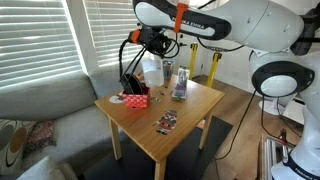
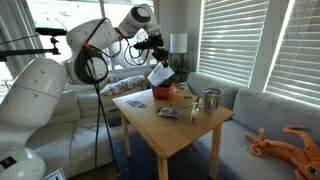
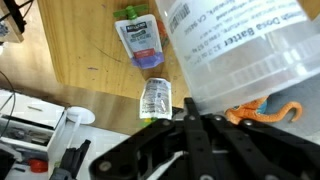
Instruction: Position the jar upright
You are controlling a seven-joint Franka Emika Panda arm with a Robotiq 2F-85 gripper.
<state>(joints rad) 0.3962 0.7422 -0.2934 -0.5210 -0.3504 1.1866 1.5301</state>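
Living room, slatted blinds (image 1: pixel 40 30) across the windows, and a low wooden table (image 1: pixel 205 100) set among sofas. In an exterior view, from the left: a grey sofa (image 1: pixel 45 105), then a red box (image 1: pixel 135 98) on the table's left corner. Just above and right of the box is the jar (image 1: pixel 152 70), whitish-translucent, clear of the tabletop and tilted. The gripper (image 1: pixel 143 60) is clamped on it. Right of that stands a metal cup, upright. Flat stickers (image 1: pixel 166 122) lie near the front edge. The white arm (image 1: pixel 200 20) comes in from the upper right of the frame. In an exterior view from the opposite side, the arm (image 2: pixel 100 35) reaches in from the left. The gripper (image 2: pixel 156 60) pinches the jar (image 2: pixel 161 76), which hangs slanted just over the red box (image 2: pixel 163 94). The packets (image 2: pixel 168 112) lie mid-table and the metal cup (image 2: pixel 211 100) stands further right. An orange toy (image 2: pixel 290 145) lies on the couch at lower right. Wrist view: two packets (image 3: pixel 142 40) on the wood at centre left. The dark gripper (image 3: pixel 205 125) sits at bottom centre, its fingertips hidden. The jar (image 3: pixel 240 55) fills the upper right, printed label facing the camera, with the orange toy (image 3: pixel 265 108) showing beneath it.
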